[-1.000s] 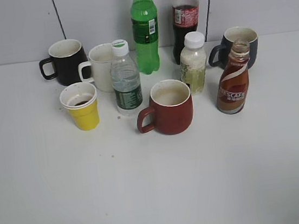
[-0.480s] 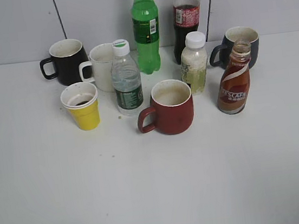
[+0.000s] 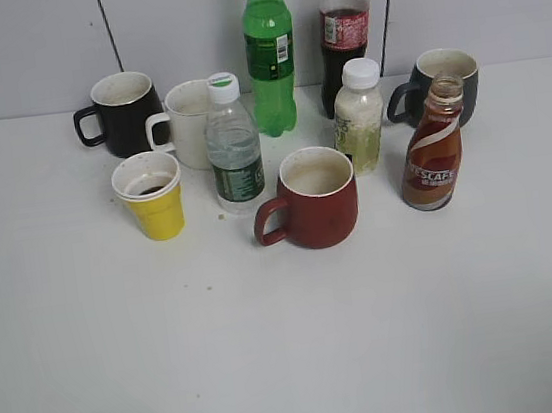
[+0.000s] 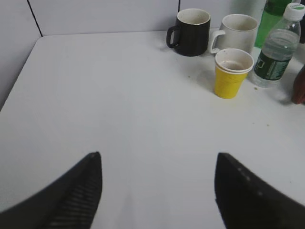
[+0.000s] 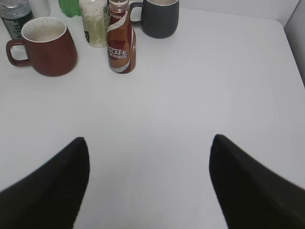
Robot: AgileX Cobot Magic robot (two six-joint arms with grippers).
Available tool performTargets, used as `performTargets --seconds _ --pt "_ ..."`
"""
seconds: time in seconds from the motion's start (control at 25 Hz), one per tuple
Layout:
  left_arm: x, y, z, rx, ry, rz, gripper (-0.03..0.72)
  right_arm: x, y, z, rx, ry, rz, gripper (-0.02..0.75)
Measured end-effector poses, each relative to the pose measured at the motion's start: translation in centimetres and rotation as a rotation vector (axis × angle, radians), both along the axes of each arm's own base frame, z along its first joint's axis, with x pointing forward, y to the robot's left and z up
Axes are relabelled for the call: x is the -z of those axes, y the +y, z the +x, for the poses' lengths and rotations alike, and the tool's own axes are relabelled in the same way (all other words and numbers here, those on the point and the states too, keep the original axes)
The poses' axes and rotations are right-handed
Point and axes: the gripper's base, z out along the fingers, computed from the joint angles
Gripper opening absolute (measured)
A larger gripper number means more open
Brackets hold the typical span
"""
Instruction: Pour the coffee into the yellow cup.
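The coffee bottle [image 3: 431,152], curvy glass with a red-brown Nescafe label and no cap, stands upright at the right of the table; it also shows in the right wrist view [image 5: 120,40]. The yellow cup [image 3: 151,197] stands upright at the left, with a little dark liquid at its bottom; it also shows in the left wrist view [image 4: 232,73]. My left gripper [image 4: 157,160] is open and empty, well short of the cup. My right gripper [image 5: 148,143] is open and empty, short of the bottle. Neither gripper shows in the exterior view.
A red-brown mug [image 3: 311,200] stands between cup and coffee. Behind are a water bottle [image 3: 233,149], white mug [image 3: 185,125], black mug [image 3: 123,112], green bottle [image 3: 268,51], cola bottle [image 3: 342,32], a white-capped bottle [image 3: 358,116] and dark grey mug [image 3: 442,80]. A wall stands behind.
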Motion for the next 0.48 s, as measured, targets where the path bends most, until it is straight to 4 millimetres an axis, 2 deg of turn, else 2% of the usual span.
performTargets --seconds 0.48 --pt "0.0 0.0 0.0 0.0 0.0 0.0 0.559 0.0 0.0 0.0 0.0 0.0 0.0 0.586"
